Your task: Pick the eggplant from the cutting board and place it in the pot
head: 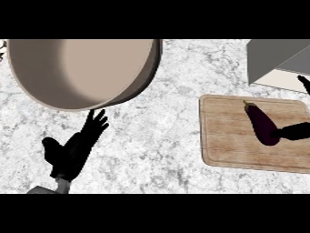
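On the marbled tabletop (157, 136) a big beige pot (83, 73) stands at upper left and a wooden board (237, 150) at right, carrying the eggplant (261, 123). The left robot hand (73, 150) rests open, fingertips just below the pot. The right robot hand (305, 129) is spread wide, one digit touching the eggplant's lower end.

An eggplant (262, 124) lies on a cutting board (234, 145) at right, with a pot (43, 86) well apart at upper left.

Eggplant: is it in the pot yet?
No, the eggplant lies on the cutting board, right hand at its side; the pot holds nothing.
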`<state>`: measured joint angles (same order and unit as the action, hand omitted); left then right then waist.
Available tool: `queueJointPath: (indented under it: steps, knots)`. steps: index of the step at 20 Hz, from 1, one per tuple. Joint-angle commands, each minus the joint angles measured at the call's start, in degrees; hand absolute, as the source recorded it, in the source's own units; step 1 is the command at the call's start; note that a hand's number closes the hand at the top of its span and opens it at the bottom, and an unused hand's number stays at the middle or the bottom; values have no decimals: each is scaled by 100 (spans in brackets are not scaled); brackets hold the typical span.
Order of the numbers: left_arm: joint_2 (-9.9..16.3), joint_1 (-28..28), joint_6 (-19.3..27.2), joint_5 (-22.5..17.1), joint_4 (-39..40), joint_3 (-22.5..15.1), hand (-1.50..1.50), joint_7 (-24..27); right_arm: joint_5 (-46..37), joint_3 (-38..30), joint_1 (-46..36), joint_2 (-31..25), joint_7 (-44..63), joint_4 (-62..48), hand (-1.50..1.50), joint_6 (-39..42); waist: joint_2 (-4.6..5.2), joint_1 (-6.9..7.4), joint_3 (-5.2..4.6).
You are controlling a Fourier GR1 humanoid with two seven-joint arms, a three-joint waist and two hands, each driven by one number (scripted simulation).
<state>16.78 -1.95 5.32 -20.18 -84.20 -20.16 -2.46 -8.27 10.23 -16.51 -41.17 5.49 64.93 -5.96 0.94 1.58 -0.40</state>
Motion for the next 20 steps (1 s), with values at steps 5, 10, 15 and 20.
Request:
queueJointPath:
  steps: [5, 10, 15, 20]
  knots:
    - [222, 104, -164, -287, -988, 11, 0, -823, -1261, 886, -1096, -194, 1539, -112, -150, 762, -113, -19, 34]
    - [10, -1, -107, -322, -831, 98, 0, -910, -946, 730, -2022, -344, 2827, 529, -150, 2171, -106, -75, 30]
    - [95, -60, -116, -421, -975, 337, 0, -1081, -187, 539, -2294, -43, 4652, 1523, -150, 3222, -148, -188, 27]
    - [221, 120, -364, -353, -997, 394, 0, -1020, 158, 312, -3011, 404, 6080, 1366, -150, 3660, -114, -117, 30]
